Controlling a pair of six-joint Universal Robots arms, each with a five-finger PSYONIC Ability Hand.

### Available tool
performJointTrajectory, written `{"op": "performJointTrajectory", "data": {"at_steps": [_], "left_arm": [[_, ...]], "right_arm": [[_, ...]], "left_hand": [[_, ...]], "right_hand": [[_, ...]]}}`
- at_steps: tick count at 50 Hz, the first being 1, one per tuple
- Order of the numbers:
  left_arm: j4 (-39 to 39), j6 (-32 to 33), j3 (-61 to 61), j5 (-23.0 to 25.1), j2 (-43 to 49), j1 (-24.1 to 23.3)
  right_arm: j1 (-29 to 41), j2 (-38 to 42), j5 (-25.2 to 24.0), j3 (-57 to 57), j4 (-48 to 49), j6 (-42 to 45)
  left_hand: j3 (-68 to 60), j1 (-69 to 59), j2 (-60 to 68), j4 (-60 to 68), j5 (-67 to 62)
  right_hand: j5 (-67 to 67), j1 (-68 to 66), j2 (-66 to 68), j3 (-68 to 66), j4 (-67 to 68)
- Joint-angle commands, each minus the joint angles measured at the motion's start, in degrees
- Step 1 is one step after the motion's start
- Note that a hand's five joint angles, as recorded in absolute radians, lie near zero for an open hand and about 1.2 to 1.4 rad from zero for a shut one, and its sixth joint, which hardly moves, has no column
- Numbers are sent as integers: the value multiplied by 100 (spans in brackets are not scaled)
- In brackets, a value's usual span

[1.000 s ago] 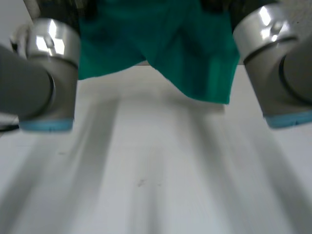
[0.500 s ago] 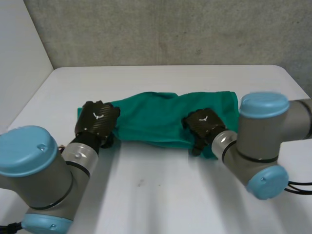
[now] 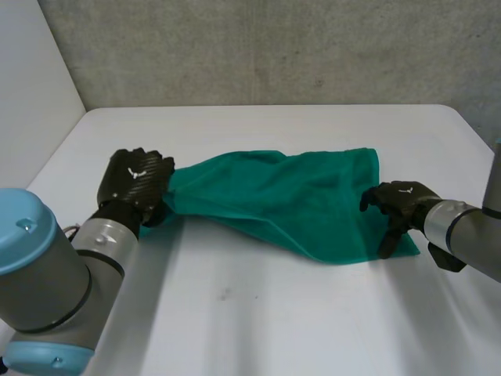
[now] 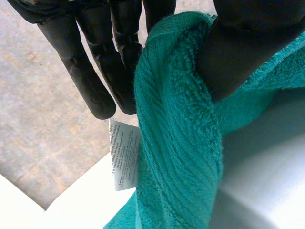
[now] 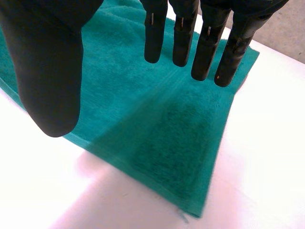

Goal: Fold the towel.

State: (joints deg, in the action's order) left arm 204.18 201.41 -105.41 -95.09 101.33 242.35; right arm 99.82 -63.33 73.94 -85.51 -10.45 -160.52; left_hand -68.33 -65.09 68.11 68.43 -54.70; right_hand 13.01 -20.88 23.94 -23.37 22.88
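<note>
In the last half second the right hand (image 3: 401, 207) had released the green towel (image 3: 290, 196) and hovered, fingers spread, over its right corner. The left hand (image 3: 138, 182) kept the left end pinched against its thumb. The towel lay stretched across the white table (image 3: 258, 313), seemingly ready for folding.

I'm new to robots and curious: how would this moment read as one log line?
green terry towel: crumpled on white table | left hand: pinches one end | right hand: open over other end
</note>
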Motion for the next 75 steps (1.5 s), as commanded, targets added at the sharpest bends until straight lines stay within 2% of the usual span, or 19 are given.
{"op": "performJointTrajectory", "data": {"at_steps": [1, 11, 18, 56, 61, 62, 63, 64, 75], "left_arm": [[-1, 12, 135, 8, 1, 172], [-1, -5, 135, 8, 27, 172], [-1, -5, 126, 8, 53, 172], [-1, -14, 82, -1, 80, 172], [-1, -14, 82, -1, 89, 181], [-1, -14, 82, -1, 89, 181], [-1, -14, 82, -1, 97, 181], [-1, -14, 82, -1, 115, 198], [-1, -14, 100, -10, 150, 269]], "right_arm": [[-305, 119, -626, -325, 702, 187], [-420, 444, -609, -510, 1098, 1023], [-428, 471, -618, -545, 1098, 1040], [-376, 1148, -547, 61, 1502, 1058], [-376, 1244, -293, 263, 1616, 1032], [-376, 1244, -258, 281, 1669, 1032], [-393, 1236, -196, 290, 1774, 1023], [-393, 1236, -170, 290, 1844, 1023], [-420, 129, -90, 307, 2030, 470]], "left_hand": [[-1167, -1491, 1189, 1157, -1530], [-1167, -1491, 1189, 1157, -1530], [-1167, -1491, 1189, 1157, -1530], [-1167, -1491, 1189, 1157, -1530], [-1167, -1491, 1189, 1157, -1530], [-1167, -1491, 1189, 1157, -1530], [-1167, -1491, 1189, 1157, -1530], [-1167, -1491, 1189, 1157, -1530], [-1167, -1491, 1189, 1157, -1530]], "right_hand": [[506, -719, 414, -470, 519], [541, -754, 449, -505, 554], [439, -652, 347, -404, 452], [1852, -2066, 1760, -1817, 1865], [3648, -3861, 3556, -3612, 3661], [4135, -4348, 4043, -4100, 4148], [5339, -5552, 5247, -5304, 5352], [5695, -5908, 5603, -5659, 5708], [5699, -5912, 5606, -5663, 5712]]}}
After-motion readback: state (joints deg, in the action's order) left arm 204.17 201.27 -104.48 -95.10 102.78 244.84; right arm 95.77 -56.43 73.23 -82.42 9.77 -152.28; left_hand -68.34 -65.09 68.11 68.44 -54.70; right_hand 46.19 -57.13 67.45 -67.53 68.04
